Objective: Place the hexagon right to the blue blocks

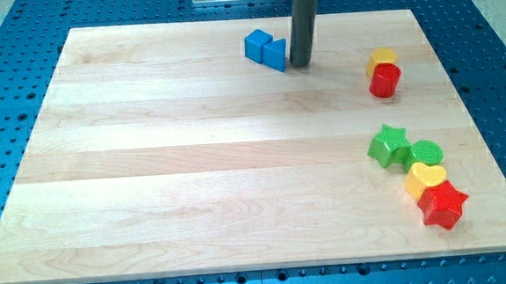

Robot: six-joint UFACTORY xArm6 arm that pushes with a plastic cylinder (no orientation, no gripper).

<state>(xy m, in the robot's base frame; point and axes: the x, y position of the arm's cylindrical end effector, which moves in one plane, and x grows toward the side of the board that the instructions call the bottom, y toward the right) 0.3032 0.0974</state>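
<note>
Nearest the camera, at the view's lower right, sits a red star point(443, 205), touching a yellow heart point(424, 178) just above it. Now left to right. Most of the wooden surface point(193, 163) carries nothing on its left half. Near the view's top, a little past centre, stand the two blue blocks: a blue cube point(257, 45) and, touching it on its right, a blue wedge point(275, 54) (it reads as a triangle, though I can't be sure). My tip point(300, 64) rests just beside the wedge on its right, very close or perhaps touching; I have no gripper, only this rod, so there is nothing to open or close.

Further right, well apart from me, a yellow block point(383, 58) sits at the upper right, and I judge it to be the hexagon (its flat facets suggest so, but it is small). A red cylinder point(385, 81) presses against its lower side. Below them a green star point(387, 145) touches a green round block point(427, 153), which leads down to the heart.

As I judge it, the placing is not yet done: the hexagon lies to the right of the blue blocks already, but far off, not next to them. What remains is to get round to its far side and push it leftward, without dragging the cylinder along.
</note>
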